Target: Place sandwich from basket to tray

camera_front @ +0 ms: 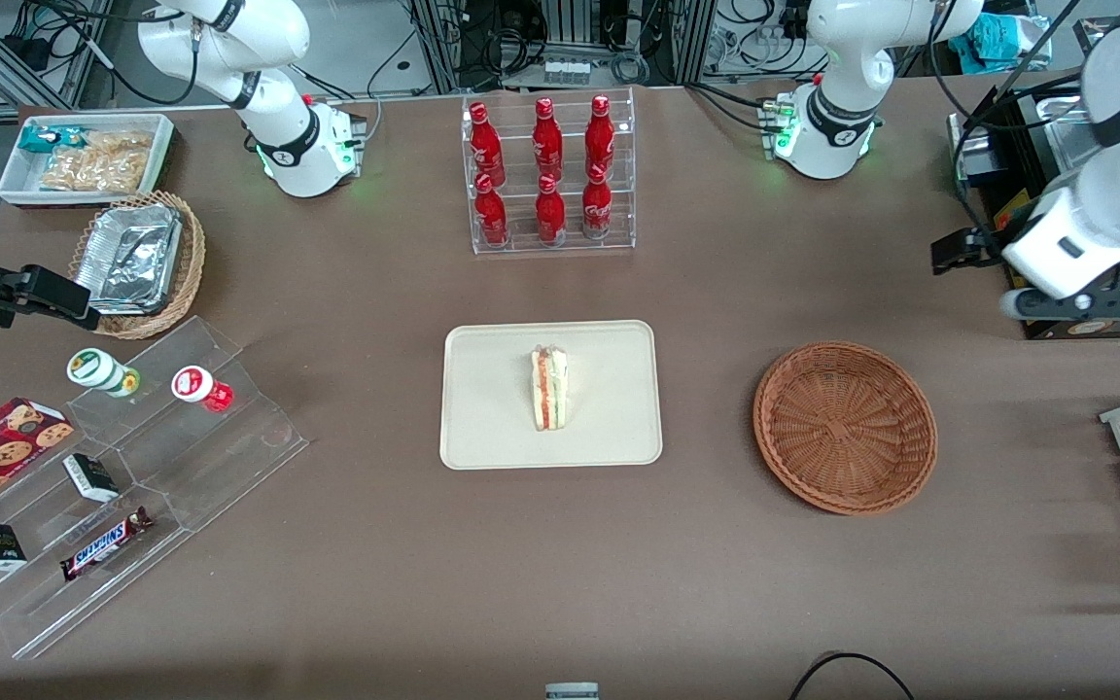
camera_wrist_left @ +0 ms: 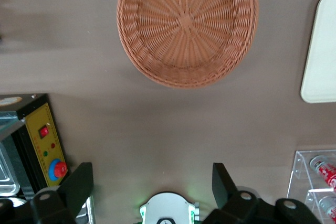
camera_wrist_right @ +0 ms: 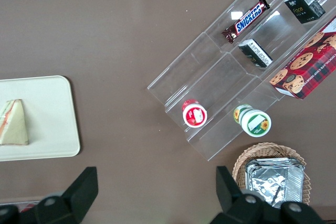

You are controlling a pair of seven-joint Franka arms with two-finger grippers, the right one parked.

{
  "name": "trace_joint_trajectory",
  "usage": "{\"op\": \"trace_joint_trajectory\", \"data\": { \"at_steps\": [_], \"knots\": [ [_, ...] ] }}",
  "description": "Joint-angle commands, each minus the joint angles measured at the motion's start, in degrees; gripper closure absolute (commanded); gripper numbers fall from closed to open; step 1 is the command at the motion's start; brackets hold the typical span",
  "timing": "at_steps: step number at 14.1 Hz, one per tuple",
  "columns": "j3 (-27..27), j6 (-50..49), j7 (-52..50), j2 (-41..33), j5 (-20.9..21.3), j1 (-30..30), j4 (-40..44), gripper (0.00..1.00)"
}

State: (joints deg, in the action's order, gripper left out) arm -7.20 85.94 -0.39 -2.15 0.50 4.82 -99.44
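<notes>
The sandwich (camera_front: pixel 549 389), a pale bread wedge with red, orange and green layers, lies in the middle of the cream-beige tray (camera_front: pixel 482 428). It also shows in the right wrist view (camera_wrist_right: pixel 14 124) on the tray (camera_wrist_right: pixel 52 119). The round reddish-brown wicker basket (camera_front: pixel 845 426) sits empty beside the tray, toward the working arm's end. My gripper (camera_front: pixel 954 253) hangs high over the table, farther from the front camera than the basket. In the left wrist view the gripper (camera_wrist_left: pixel 151 174) is open and empty, looking down on the basket (camera_wrist_left: pixel 187 24) and a corner of the tray (camera_wrist_left: pixel 321 56).
A clear rack of red bottles (camera_front: pixel 548 175) stands farther back than the tray. A stepped acrylic shelf of snacks (camera_front: pixel 132 467), a tan basket of foil trays (camera_front: pixel 137 262) and a white snack bin (camera_front: pixel 84 156) lie toward the parked arm's end. A yellow control box (camera_wrist_left: pixel 44 145) is near my gripper.
</notes>
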Motion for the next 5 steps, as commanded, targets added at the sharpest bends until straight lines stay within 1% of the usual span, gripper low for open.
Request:
{"op": "trace_joint_trajectory", "data": {
  "at_steps": [1, 5],
  "knots": [
    [-1.0, -0.5, 0.7, 0.6, -0.7, 1.2, 4.0, 0.00],
    [-0.5, 2.3, 0.3, 0.5, -0.8, 1.2, 4.4, 0.00]
  ]
}}
